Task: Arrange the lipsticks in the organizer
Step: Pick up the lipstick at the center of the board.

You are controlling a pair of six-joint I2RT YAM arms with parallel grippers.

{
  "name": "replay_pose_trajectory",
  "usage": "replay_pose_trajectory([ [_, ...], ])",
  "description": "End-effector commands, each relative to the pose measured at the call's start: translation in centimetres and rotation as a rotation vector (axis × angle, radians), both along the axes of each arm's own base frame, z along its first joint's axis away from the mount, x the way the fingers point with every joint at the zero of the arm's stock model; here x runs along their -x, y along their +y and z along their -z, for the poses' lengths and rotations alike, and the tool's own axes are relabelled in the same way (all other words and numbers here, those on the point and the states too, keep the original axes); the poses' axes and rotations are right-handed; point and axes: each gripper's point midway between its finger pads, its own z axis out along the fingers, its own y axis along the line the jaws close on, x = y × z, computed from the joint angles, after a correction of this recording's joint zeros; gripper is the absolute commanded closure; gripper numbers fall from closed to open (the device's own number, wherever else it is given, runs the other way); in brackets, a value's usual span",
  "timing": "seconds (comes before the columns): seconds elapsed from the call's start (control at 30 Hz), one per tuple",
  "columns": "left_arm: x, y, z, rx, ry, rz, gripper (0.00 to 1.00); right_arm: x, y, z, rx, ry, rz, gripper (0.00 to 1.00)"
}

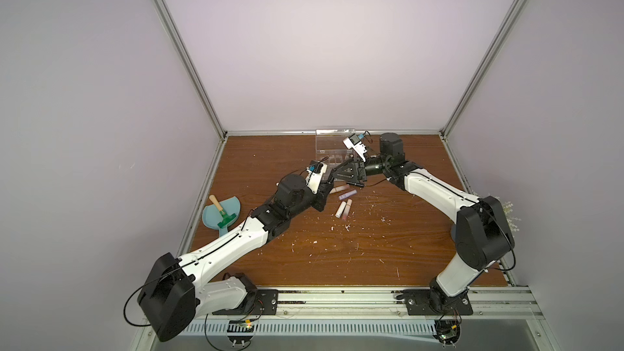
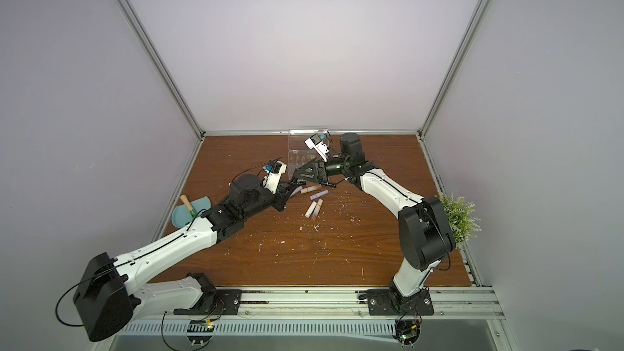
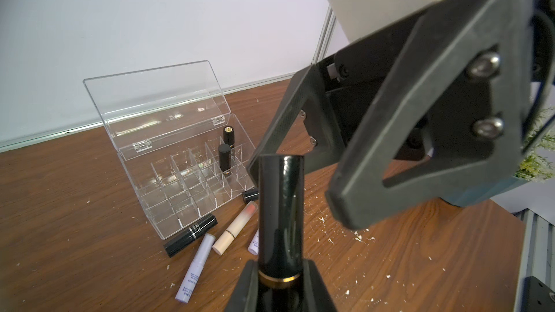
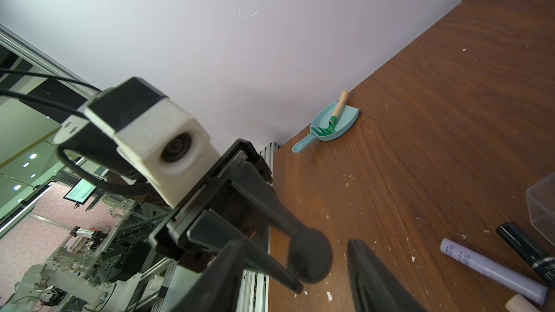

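My left gripper (image 3: 280,268) is shut on a glossy black lipstick (image 3: 280,205) with a gold band, held off the table. My right gripper (image 4: 300,253) stands open around that lipstick's free end (image 4: 310,258), with a gap on both sides. The two grippers meet just in front of the organizer (image 1: 332,150), a clear box with its lid (image 3: 156,100) up. Two black lipsticks (image 3: 224,157) stand in its cells. Loose lipsticks lie on the table before it: a black one (image 3: 192,231), a lilac one (image 3: 196,265), a beige one (image 3: 237,226) and a pale pair (image 1: 342,209).
A teal dustpan (image 1: 221,212) holding a green rake with a wooden handle sits at the table's left edge. A small green plant (image 2: 459,217) stands at the right edge behind my right arm. White scraps are scattered over the brown table (image 1: 371,248).
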Motion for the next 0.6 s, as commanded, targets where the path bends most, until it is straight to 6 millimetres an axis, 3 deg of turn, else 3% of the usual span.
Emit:
replay_pose_trajectory([
  [0.0,-0.32,0.19,-1.29,0.01,-0.029,-0.002,0.84,0.32,0.32,-2.38,-0.045,-0.057,-0.026,0.47],
  [0.57,-0.38,0.31,-1.5,0.009,-0.036,-0.009,0.84,0.39,0.66,-2.3,-0.048,-0.049,-0.034,0.78],
])
